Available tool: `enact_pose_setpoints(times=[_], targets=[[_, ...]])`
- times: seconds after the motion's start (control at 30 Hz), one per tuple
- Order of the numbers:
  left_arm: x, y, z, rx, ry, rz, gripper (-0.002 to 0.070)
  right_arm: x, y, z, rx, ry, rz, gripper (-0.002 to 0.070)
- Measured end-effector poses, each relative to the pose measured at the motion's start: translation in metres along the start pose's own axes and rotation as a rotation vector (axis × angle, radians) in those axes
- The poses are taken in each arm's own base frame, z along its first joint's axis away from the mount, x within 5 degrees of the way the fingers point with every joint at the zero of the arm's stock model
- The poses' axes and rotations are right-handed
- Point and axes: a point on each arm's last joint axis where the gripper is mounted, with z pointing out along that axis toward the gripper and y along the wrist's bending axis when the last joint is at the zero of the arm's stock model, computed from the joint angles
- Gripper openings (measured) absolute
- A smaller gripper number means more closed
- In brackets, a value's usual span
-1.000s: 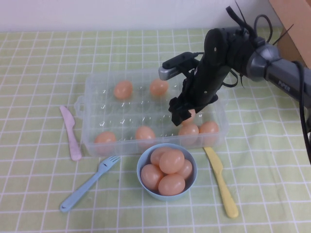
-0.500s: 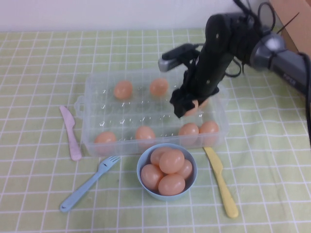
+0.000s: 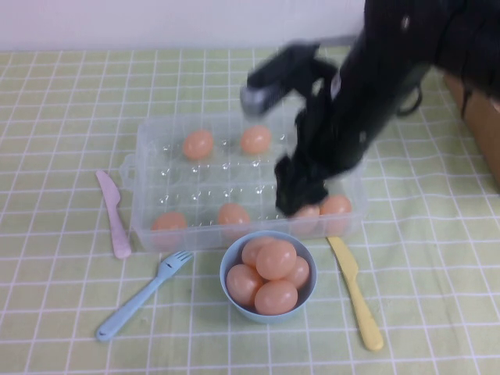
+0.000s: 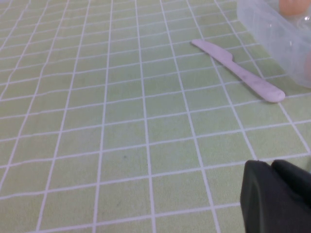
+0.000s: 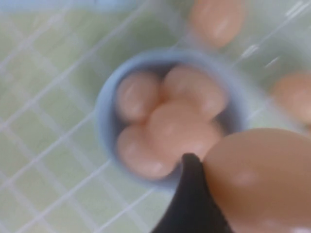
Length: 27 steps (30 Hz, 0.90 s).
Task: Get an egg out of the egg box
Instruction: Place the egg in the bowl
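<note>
My right gripper (image 3: 300, 197) hangs over the front right part of the clear egg box (image 3: 143, 160), just behind the light-blue bowl. In the right wrist view it is shut on a glossy peach-orange egg (image 5: 260, 177), with one black finger (image 5: 187, 199) pressed against the egg's side. The arm hides that egg in the high view. Several other eggs sit in the box cells, such as one at the back (image 3: 198, 144) and one at the front right (image 3: 337, 205). My left gripper (image 4: 271, 166) is shut and empty, low over the tablecloth left of the box.
The light-blue bowl (image 3: 226, 269) in front of the box holds several eggs and also shows in the right wrist view (image 5: 104, 114). A pink knife (image 3: 114, 214) lies left of the box, a blue fork (image 3: 141, 297) front left, a yellow knife (image 3: 355, 293) front right.
My right gripper has lifted an egg out of a right-side cell and carried it forward, toward the box's front edge and the bowl. The arm has swung closer to the camera.
</note>
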Motion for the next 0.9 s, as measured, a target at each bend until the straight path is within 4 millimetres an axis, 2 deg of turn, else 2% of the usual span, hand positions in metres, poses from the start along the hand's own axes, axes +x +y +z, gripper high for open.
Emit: enact_pose_setpoints(times=[0.1,0.2,0.37,0.63,0.9], targets=[[0.000,0.000,0.000,0.000,0.000,0.000,-0.0003,0.021,0.024,0.018,-0.033,0.062,-0.052,0.0447],[0.000,0.000,0.000,0.000,0.000,0.000,-0.0003,0.021,0.034,0.029,-0.025,0.001,-0.083,0.0447],[0.000,0.000,0.000,0.000,0.000,0.000,-0.0003,0.011,0.034,0.039,-0.002,-0.096,-0.195,0.0447],[0.000,0.000,0.000,0.000,0.000,0.000,-0.0003,0.007,0.039,0.069,-0.111,-0.091,-0.344,0.0447],[0.000,0.000,0.000,0.000,0.000,0.000,-0.0003,0.008,0.040,0.083,-0.137,-0.073,-0.379,0.0447]])
